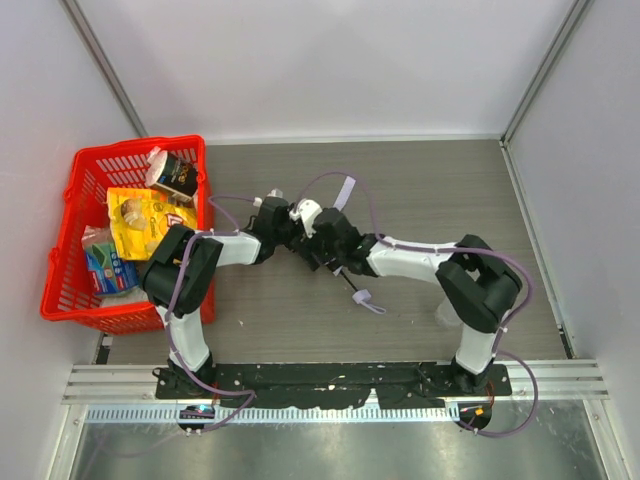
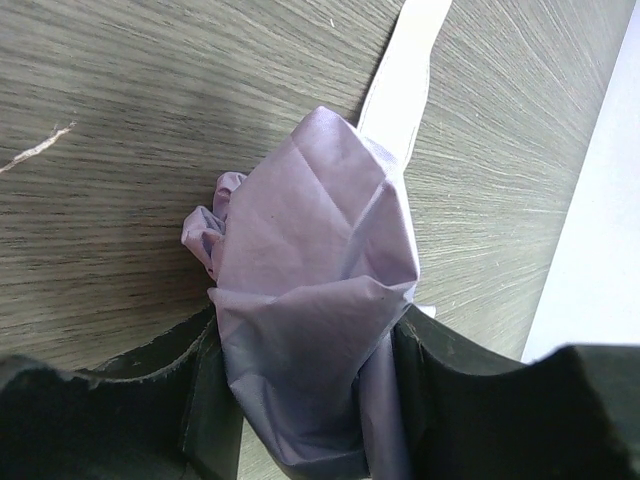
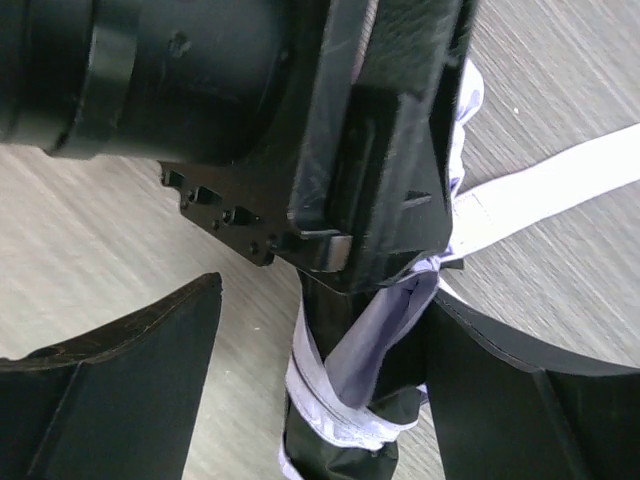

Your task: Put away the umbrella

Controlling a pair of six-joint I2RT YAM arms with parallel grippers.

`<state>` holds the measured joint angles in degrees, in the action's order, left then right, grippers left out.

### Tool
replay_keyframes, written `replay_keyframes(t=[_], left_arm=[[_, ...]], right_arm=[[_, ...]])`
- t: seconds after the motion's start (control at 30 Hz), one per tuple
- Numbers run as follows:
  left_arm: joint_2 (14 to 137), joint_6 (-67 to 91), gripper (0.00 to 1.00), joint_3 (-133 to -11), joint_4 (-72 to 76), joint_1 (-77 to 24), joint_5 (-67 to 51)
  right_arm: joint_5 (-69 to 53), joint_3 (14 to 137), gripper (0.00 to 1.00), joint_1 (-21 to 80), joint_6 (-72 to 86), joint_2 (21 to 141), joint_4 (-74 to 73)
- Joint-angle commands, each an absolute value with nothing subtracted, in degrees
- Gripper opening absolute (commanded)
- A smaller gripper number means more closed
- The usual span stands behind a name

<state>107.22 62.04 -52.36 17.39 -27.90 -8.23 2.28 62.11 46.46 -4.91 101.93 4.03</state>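
Observation:
The umbrella is a bundle of pale lavender fabric lying on the wooden table. My left gripper is shut on the folded canopy, a finger pressed to each side. A pale closing strap trails from the canopy across the table. In the right wrist view my right gripper stands open around the wrapped canopy, just below the left gripper's black body. From above, both grippers meet at mid-table. The thin black shaft runs toward me to the small handle and its lavender loop.
A red plastic basket stands at the left edge of the table, holding several snack packets and a dark cup. White walls close in the table at the back and on both sides.

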Motion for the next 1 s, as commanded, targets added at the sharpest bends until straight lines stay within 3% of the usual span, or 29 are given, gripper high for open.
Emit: replay_keyframes(t=[0.0, 0.2, 0.33, 0.47, 0.5, 0.57, 0.73, 0.8, 0.83, 0.87, 0.97], left_arm=[[112.41, 57.48, 0.0, -49.04, 2.55, -28.65, -8.87], [113.11, 58.8, 0.0, -48.87, 3.87, -28.65, -10.46], [112.68, 58.97, 0.0, -48.6, 3.96, -28.65, -10.72], [111.27, 58.71, 0.0, -48.78, 3.69, -28.65, -10.72], [110.92, 58.45, 0.0, -49.13, 3.26, -28.65, -10.81], [109.96, 57.22, 0.02, -50.7, 1.42, -28.65, -10.64], [105.13, 53.8, 0.44, -53.78, 0.18, -27.16, -11.77], [102.93, 51.69, 0.51, -55.97, -2.98, -26.37, -11.78], [101.79, 50.64, 0.67, -56.86, -4.21, -26.02, -11.52], [100.3, 49.93, 0.73, -57.39, -5.09, -25.75, -11.08], [96.43, 48.52, 0.76, -58.36, -7.64, -24.35, -10.64]], right_arm=[[23.97, 61.09, 0.8, 51.06, -14.59, 105.55, 8.87], [36.46, 59.06, 0.75, 53.61, -14.85, 113.63, 14.76], [40.25, 60.55, 0.58, 53.7, -14.51, 118.37, 15.12], [38.59, 61.7, 0.31, 52.83, -12.22, 121.02, 11.88], [36.23, 61.7, 0.15, 52.47, -10.13, 121.03, 10.3], [29.3, 60.82, 0.01, 50.46, -5.48, 119.98, 8.1], [10.05, 55.56, 0.01, 45.0, 1.57, 116.11, 8.0], [6.88, 54.76, 0.01, 44.04, 2.46, 115.66, 8.43], [5.9, 54.41, 0.01, 43.6, 2.81, 115.23, 8.96], [4.58, 53.62, 0.01, 43.25, 3.86, 115.05, 10.18], [0.89, 52.3, 0.01, 40.7, 6.41, 114.17, 13.0]])
